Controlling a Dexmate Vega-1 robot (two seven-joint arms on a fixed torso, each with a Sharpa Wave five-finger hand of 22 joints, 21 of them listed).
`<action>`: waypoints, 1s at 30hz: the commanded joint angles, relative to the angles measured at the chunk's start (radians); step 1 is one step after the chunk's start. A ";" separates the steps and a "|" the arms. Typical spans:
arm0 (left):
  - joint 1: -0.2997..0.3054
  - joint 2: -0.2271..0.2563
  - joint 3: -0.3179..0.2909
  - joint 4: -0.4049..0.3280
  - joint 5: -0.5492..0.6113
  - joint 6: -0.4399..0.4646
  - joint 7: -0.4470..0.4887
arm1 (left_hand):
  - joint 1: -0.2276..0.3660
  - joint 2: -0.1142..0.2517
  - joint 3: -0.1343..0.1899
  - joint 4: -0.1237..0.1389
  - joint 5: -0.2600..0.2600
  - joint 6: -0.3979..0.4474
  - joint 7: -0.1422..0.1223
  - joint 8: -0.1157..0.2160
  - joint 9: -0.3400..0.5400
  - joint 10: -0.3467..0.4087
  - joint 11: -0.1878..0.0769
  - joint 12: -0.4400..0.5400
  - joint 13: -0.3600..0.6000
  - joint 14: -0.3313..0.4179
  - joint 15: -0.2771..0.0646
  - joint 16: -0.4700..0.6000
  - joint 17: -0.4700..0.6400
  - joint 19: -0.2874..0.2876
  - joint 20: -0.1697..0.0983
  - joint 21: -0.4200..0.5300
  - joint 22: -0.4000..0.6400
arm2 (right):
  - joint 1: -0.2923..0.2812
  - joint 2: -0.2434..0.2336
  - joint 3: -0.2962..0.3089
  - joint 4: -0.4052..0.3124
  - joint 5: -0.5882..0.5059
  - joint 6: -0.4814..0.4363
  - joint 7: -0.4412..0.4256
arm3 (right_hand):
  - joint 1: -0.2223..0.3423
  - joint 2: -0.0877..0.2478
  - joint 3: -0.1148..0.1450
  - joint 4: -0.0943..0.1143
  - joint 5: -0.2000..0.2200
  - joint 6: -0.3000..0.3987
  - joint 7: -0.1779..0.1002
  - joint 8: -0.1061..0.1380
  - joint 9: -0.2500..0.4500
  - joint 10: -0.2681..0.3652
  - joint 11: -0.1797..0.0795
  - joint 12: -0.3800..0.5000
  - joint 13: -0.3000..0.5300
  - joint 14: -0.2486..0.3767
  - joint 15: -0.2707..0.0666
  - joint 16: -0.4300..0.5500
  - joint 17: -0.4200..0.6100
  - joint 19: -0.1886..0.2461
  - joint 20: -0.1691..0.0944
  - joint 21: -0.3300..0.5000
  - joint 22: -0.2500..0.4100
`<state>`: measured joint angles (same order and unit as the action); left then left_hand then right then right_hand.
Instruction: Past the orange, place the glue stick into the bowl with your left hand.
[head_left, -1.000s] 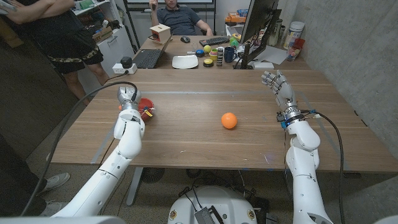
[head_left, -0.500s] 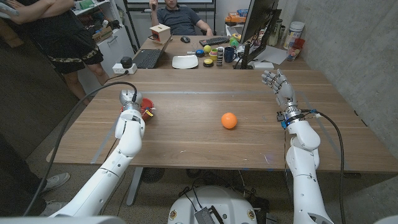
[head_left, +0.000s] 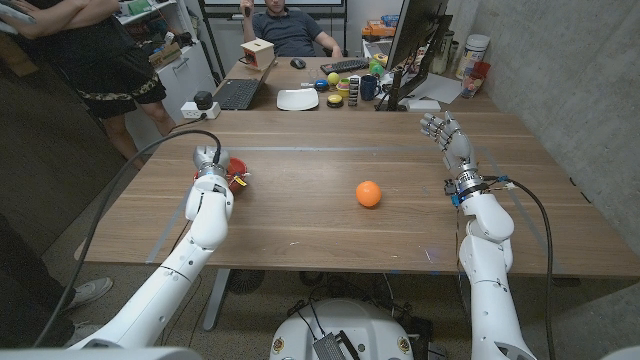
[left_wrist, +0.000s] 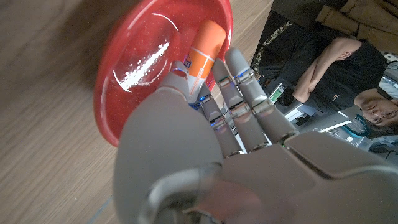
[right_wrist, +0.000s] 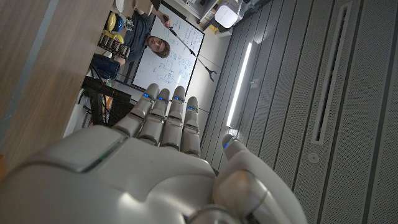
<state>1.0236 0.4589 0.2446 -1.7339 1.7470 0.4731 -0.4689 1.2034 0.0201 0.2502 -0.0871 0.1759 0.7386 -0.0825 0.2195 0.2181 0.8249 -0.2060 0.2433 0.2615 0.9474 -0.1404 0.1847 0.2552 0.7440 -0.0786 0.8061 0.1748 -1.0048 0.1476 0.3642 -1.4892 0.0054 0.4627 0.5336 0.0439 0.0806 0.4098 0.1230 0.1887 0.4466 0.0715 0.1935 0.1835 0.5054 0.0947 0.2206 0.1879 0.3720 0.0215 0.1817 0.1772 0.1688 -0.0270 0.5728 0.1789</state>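
The left robot hand (left_wrist: 205, 143) grips the glue stick (left_wrist: 204, 53) over the red bowl (left_wrist: 134, 68), while the right robot hand (head_left: 447, 138) stands released above the tabletop (head_left: 300, 220).

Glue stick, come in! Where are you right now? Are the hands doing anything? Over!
Left hand holds the glue stick over the red bowl. Right hand open, raised, holding nothing. Orange sits mid-table, apart from both.

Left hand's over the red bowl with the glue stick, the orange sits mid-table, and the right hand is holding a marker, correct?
Not quite: the right hand holds nothing; the head view shows its fingers apart and raised. The rest stands: the left hand is at the red bowl with the glue stick, and the orange sits mid-table.
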 joint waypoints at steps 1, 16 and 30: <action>-0.018 0.010 0.017 0.014 0.017 -0.009 -0.070 | -0.038 -0.033 -0.004 0.009 0.005 -0.021 0.005 -0.008 -0.001 -0.018 0.001 -0.015 -0.003 -0.024 -0.088 0.000 -0.010 -0.010 -0.065 -0.009 0.000 | 0.005 -0.001 -0.001 0.009 -0.002 0.006 -0.006 | 0.001 -0.006 -0.002 0.000 0.005 0.009 0.005 0.002 0.006 0.007 -0.002 -0.001 0.002 0.009 0.001 0.005 0.000 0.005 0.000 -0.002 0.006; -0.029 0.016 0.022 0.013 0.023 -0.009 -0.114 | -0.154 -0.091 -0.057 0.052 0.025 -0.103 0.026 -0.020 -0.007 -0.103 0.008 -0.054 -0.021 -0.126 -0.080 0.004 -0.044 -0.005 -0.037 -0.051 -0.003 | 0.012 -0.002 -0.001 0.022 0.000 0.009 -0.009 | 0.001 -0.006 -0.003 0.000 0.005 0.008 0.005 0.001 0.006 0.007 -0.002 -0.001 0.002 0.015 0.002 0.007 0.000 0.008 -0.001 -0.004 0.006; -0.026 0.017 0.004 -0.027 0.027 -0.008 -0.126 | -0.190 -0.097 -0.072 0.070 0.034 -0.122 0.034 -0.017 -0.010 -0.118 0.016 -0.052 -0.026 -0.150 -0.082 0.011 -0.046 -0.010 -0.025 -0.072 -0.003 | 0.019 -0.005 -0.007 0.032 -0.007 0.015 -0.010 | 0.001 -0.006 -0.005 0.000 0.006 0.009 0.005 0.001 0.006 0.007 -0.001 -0.001 0.002 0.016 0.002 0.007 0.000 0.009 0.000 -0.007 0.006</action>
<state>0.9955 0.4738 0.2598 -1.7339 1.7668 0.4640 -0.5856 1.0226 -0.0776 0.1800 -0.0219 0.2002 0.6174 -0.0501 0.1992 0.2090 0.7043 -0.1911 0.1885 0.2352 0.8022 -0.0917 0.1891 0.2089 0.7386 -0.0731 0.7392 0.1721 -0.9916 0.1458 0.3613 -1.4650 0.0052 0.4729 0.5240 0.0439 0.0806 0.4099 0.1230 0.1887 0.4521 0.0770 0.1935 0.1836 0.5054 0.0947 0.2206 0.1880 0.3789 0.0213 0.1817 0.1772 0.1688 -0.0269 0.5689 0.1841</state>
